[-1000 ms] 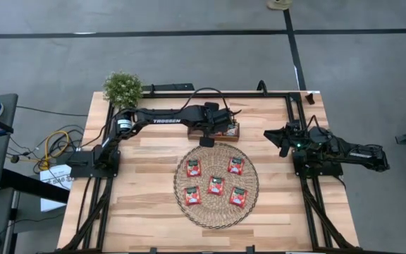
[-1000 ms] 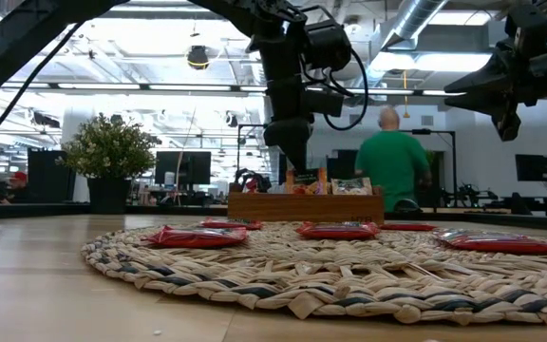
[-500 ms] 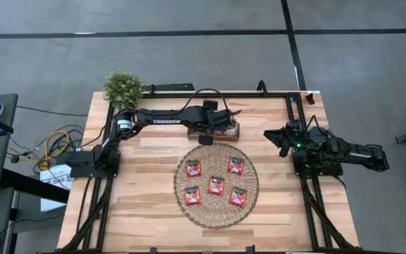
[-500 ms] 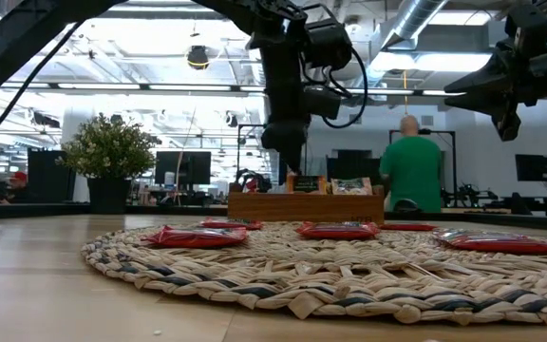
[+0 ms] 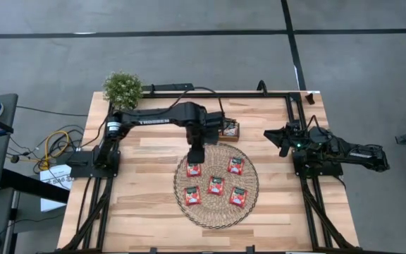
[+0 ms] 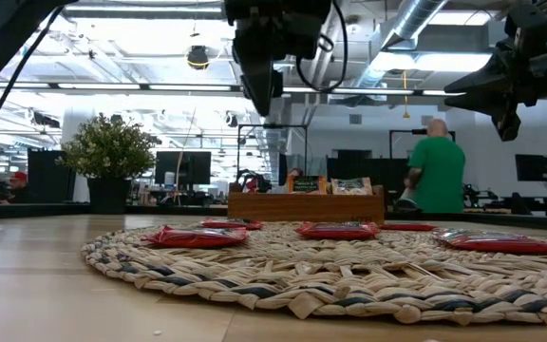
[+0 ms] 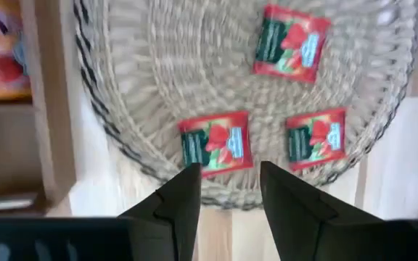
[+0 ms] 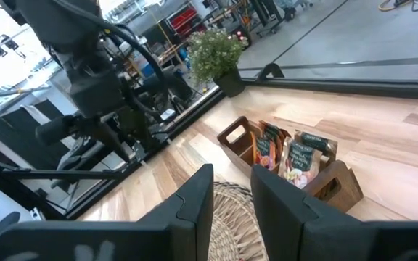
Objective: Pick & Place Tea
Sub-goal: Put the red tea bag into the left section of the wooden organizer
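Note:
Several red tea sachets lie flat on the round woven mat (image 5: 217,213); the far-left one (image 5: 193,168) lies just near-side of my left gripper (image 5: 197,152). That gripper hangs high over the mat's far-left edge, points steeply down and is open on nothing; its wrist view shows the same sachet (image 7: 215,143) below the fingertips (image 7: 228,170). More sachets (image 8: 296,156) stand upright in the wooden tray (image 5: 228,130) beyond the mat. My right gripper (image 5: 274,137) waits at the table's right edge, level and open (image 8: 232,185).
A potted plant (image 5: 122,87) stands at the far left corner. The tray (image 6: 305,205) stands just beyond the mat's far edge. Black frame rails run along the table's left, right and far sides. A person walks in the room behind.
My left gripper has risen from the tray and come toward the near edge, ending above the mat's far-left edge. It has tipped from slanting to pointing steeply down. The sachets on the mat have stayed in place.

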